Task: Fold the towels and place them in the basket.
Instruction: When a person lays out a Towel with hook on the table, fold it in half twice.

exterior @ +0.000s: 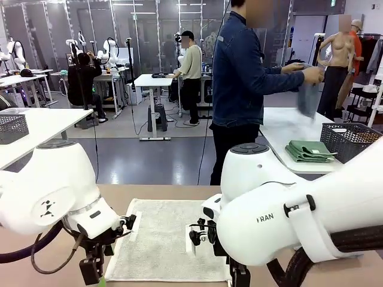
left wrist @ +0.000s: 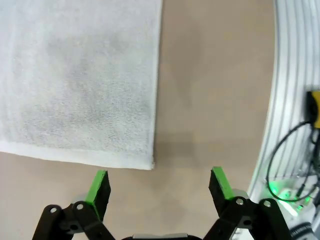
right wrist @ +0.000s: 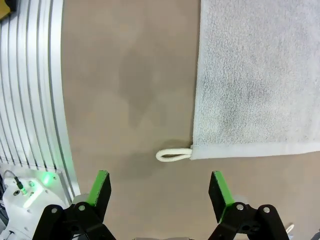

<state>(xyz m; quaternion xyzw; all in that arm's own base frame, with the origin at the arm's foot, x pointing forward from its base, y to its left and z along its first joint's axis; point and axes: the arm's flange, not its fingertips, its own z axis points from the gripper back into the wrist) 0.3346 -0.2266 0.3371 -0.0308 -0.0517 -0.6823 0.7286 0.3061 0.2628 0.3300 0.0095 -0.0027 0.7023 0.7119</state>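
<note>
A white towel lies flat and unfolded on the brown table between my two arms. In the left wrist view one near corner of the towel sits just above my left gripper, which is open and holds nothing. In the right wrist view the towel has its small corner loop lying on the table just above my right gripper, also open and holding nothing. Both hover near the towel's near edge. A dark wire-mesh basket stands on the white table at the back right.
A person stands across the table, turned to the white table and holding a grey cloth. Folded green cloths lie beside the basket. A second mesh basket stands on a white table at the left. Metal rails border the table's near edge.
</note>
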